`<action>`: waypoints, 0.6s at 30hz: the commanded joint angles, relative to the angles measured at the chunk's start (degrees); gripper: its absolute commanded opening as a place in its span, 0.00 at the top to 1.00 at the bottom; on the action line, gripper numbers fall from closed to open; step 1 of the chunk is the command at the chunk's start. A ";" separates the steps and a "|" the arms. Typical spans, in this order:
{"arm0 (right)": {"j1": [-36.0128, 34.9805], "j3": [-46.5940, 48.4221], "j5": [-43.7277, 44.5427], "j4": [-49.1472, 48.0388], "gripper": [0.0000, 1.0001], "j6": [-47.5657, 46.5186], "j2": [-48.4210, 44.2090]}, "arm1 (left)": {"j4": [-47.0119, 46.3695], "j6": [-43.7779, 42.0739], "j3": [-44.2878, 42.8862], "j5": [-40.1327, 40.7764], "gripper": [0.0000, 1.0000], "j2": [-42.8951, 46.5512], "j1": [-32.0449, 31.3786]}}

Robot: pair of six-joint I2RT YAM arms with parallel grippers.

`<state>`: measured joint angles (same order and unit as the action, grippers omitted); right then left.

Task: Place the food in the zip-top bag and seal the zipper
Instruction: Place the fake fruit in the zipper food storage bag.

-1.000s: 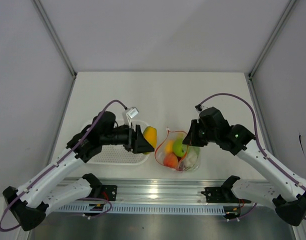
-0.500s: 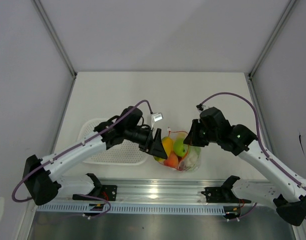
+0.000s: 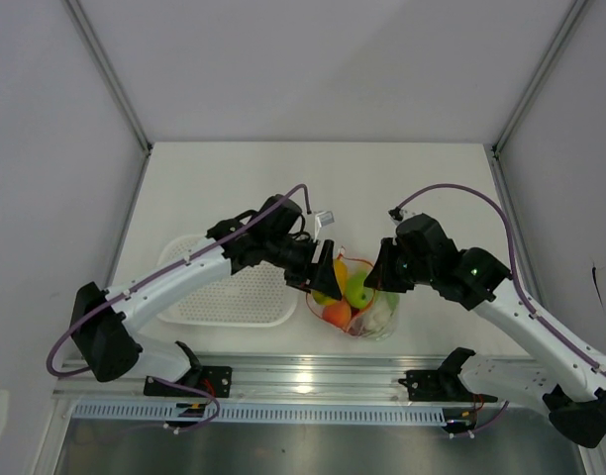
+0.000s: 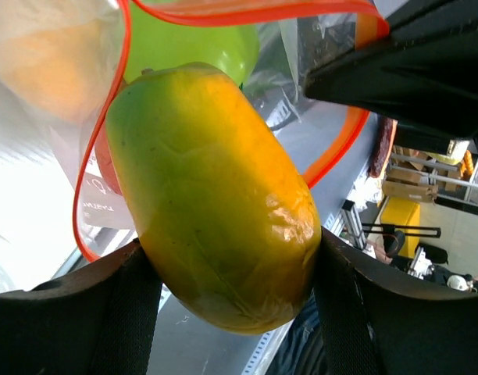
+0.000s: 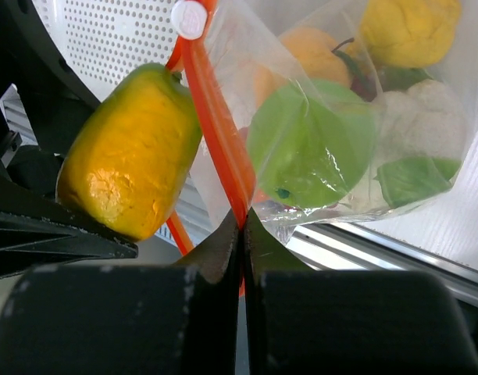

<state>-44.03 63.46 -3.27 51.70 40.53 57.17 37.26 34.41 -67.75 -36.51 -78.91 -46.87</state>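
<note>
Toy mango held at the mouth of the zip-top bag

The left gripper (image 4: 233, 273) clamps the yellow-orange mango (image 4: 215, 187) between spread fingers, one on each flank, its far end at the open mouth of the zip-top bag (image 5: 239, 47), just beside the zipper (image 5: 215, 133). The right gripper (image 5: 240, 225), fingers pressed together, pinches that zipper. A green apple (image 5: 313, 144) lies inside the bag.

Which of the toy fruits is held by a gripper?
The yellow-orange fruit with a green end, clamped between the fingers of the left gripper at the mouth of the zip-top bag. The others lie inside the bag.
</note>
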 commanded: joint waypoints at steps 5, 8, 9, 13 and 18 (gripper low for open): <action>-0.79 3.33 1.60 -0.37 1.00 0.86 -1.27 | 1.59 -1.10 -2.66 0.57 0.54 -2.91 -0.41; -0.97 3.60 1.69 -0.29 1.00 0.95 -1.44 | 1.24 -1.37 -2.04 0.13 0.54 -3.53 -0.50; -1.06 3.60 1.77 -0.11 1.00 0.95 -1.53 | 1.24 -1.54 -2.13 0.13 0.52 -3.61 -0.50; -1.06 3.60 2.30 0.06 1.00 0.95 -1.97 | 2.82 -2.24 -3.09 1.79 0.19 -3.71 -0.50; -1.14 3.16 2.48 0.24 1.00 1.04 -2.41 | 5.44 -4.17 -4.49 7.06 0.05 -0.81 -1.03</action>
<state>-44.84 64.47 -1.85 52.47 40.60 56.23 40.49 32.69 -69.21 -32.80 -82.72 -47.07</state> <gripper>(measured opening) 0.003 0.928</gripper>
